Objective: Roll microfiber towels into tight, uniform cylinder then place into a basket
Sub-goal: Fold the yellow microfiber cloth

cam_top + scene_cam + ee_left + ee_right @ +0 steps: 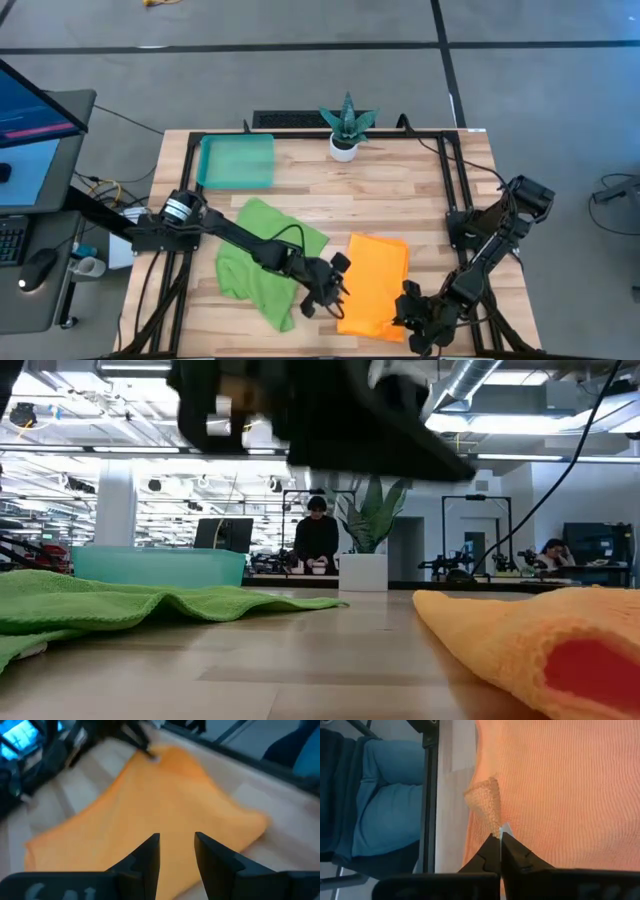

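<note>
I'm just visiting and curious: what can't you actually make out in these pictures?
- Orange towel, high view: its near-right corner is covered by the right arm.
- Teal basket, low view: the rim hides its inside.
- Right fingers, right wrist view: pinching the orange towel's corner, beside a tiny white bit too small to identify.

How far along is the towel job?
Early. Done: nothing; the basket holds no towel. In hand: the right gripper is shut on a corner of the orange towel, which lies partly folded; the left gripper is open just above it. Left: roll it, roll the crumpled green towel, basket both.
</note>
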Controlling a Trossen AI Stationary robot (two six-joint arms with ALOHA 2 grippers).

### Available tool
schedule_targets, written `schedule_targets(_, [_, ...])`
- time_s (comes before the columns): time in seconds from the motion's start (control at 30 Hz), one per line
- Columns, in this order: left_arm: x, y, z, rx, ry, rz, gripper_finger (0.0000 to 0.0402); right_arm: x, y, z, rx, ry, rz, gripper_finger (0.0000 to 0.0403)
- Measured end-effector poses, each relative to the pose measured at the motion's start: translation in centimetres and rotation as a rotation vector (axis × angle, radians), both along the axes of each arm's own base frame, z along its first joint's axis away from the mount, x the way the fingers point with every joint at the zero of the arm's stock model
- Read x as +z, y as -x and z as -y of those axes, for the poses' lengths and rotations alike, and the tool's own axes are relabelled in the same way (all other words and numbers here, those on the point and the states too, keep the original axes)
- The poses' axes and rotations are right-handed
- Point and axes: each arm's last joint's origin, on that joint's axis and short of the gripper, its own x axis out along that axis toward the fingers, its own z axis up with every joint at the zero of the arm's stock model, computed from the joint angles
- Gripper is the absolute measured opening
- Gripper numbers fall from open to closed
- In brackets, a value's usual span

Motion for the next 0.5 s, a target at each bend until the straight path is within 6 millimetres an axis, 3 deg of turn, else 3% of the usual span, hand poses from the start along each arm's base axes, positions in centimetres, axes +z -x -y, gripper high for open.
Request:
schedule_targets(0.13, [-0.8, -0.9, -0.6, 0.023, 0.021, 0.048, 0.0114, 0.0, -0.1, 0.1, 0.0, 0.003, -0.011, 0.0012])
schedule_targets(0.5, [-5.7, -3.3, -2.9, 0.203, 0.002, 0.027, 0.0114, -0.2, -0.4, 0.6, -0.008, 0.005, -0.042, 0.001])
